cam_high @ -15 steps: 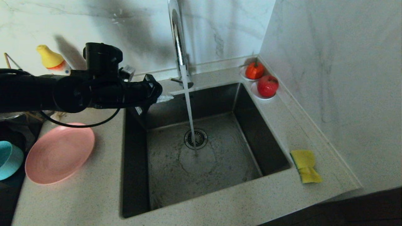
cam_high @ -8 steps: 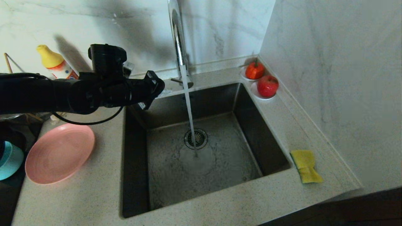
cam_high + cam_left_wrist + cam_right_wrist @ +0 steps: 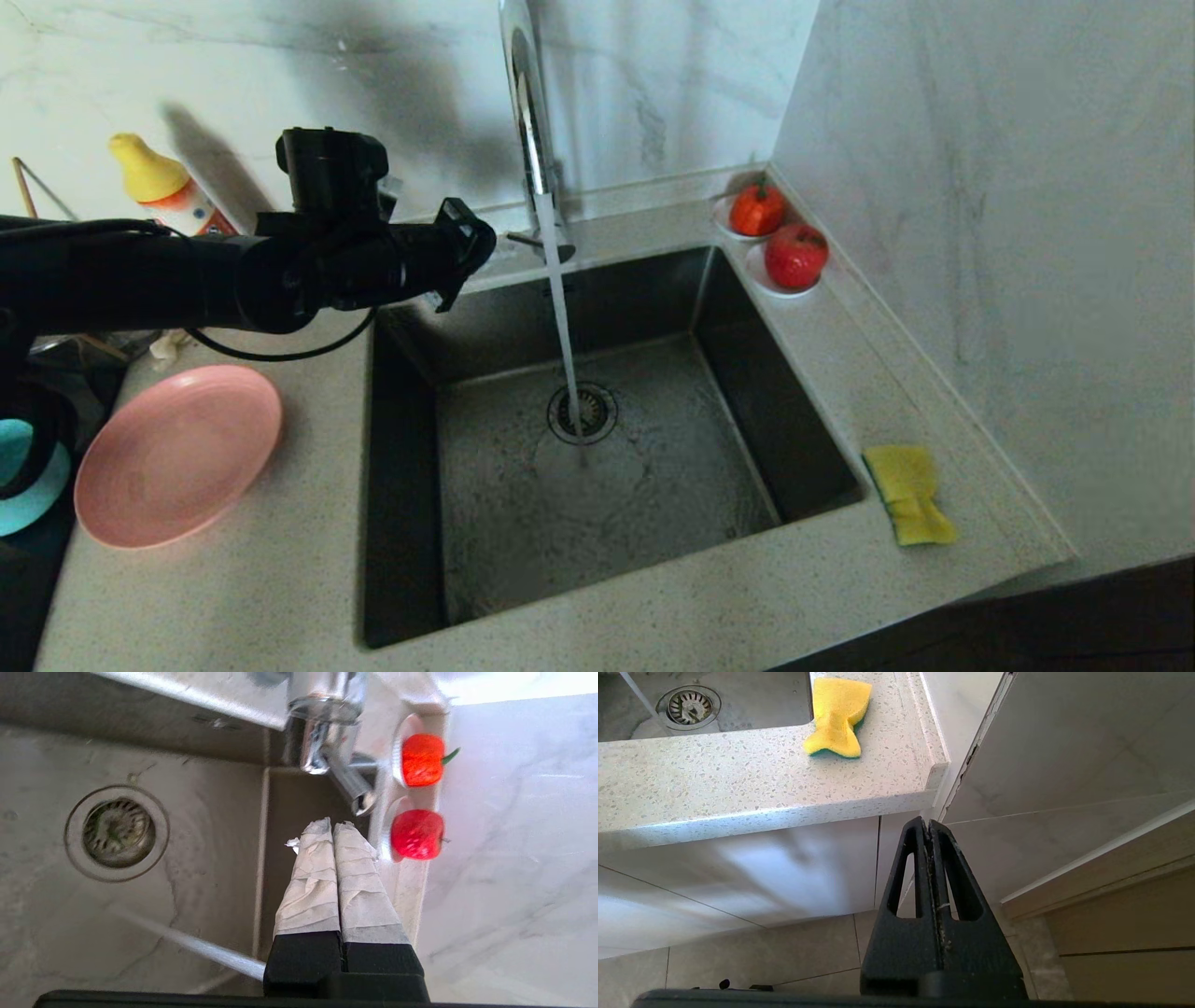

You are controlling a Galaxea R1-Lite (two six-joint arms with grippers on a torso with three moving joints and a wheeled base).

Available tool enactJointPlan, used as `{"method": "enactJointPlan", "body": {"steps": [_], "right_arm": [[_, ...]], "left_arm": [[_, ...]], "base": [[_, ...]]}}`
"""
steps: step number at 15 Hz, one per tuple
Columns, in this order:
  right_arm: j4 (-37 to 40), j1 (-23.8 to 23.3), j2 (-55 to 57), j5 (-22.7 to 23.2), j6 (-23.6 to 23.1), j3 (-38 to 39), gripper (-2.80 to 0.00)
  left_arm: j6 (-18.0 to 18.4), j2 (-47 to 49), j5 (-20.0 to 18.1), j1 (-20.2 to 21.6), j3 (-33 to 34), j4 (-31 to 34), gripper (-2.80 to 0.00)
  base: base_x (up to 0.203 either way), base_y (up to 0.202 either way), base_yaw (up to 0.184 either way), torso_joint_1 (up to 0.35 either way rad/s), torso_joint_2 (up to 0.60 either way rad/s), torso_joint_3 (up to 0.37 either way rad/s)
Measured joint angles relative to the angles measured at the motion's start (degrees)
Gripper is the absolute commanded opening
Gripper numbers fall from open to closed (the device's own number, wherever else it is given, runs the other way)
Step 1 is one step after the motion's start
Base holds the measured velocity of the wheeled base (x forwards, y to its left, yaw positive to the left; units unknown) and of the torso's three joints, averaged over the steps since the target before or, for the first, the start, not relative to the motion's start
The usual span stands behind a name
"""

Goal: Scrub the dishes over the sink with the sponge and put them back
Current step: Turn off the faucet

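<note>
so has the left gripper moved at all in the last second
Yes. In the head view the left gripper, shut and empty, has moved closer to the water stream and toward the back wall.

The left arm reaches out level, its end effector (image 3: 333, 828) pressed closed and empty. The right end effector (image 3: 928, 823) hangs low, also closed, holding nothing.

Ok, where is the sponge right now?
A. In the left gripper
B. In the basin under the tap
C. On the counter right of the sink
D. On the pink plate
C: the sponge lies untouched on the counter, just right of the sink.
</note>
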Motion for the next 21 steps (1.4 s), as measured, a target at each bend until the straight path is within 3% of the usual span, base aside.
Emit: {"method": "enactJointPlan", "body": {"steps": [10,15,21], "right_arm": [[0.0,0.0,0.0,0.0,0.0,0.0,-2.8],[0.0,0.0,0.0,0.0,0.0,0.0,-2.8],[0.0,0.0,0.0,0.0,0.0,0.0,-2.8]], "left_arm": [[-1.1,1.9,0.0,0.0,-2.8,-2.0,-2.8],[-1.0,4.5,4.0,-0.6,-8.3,-2.2,-2.8],[-1.0,7.1,4.4,-0.9,-12.0,-2.0,-2.8]], "base": [[0.0,0.0,0.0,0.0,0.0,0.0],[0.0,0.0,0.0,0.0,0.0,0.0],[0.0,0.0,0.0,0.0,0.0,0.0]]}}
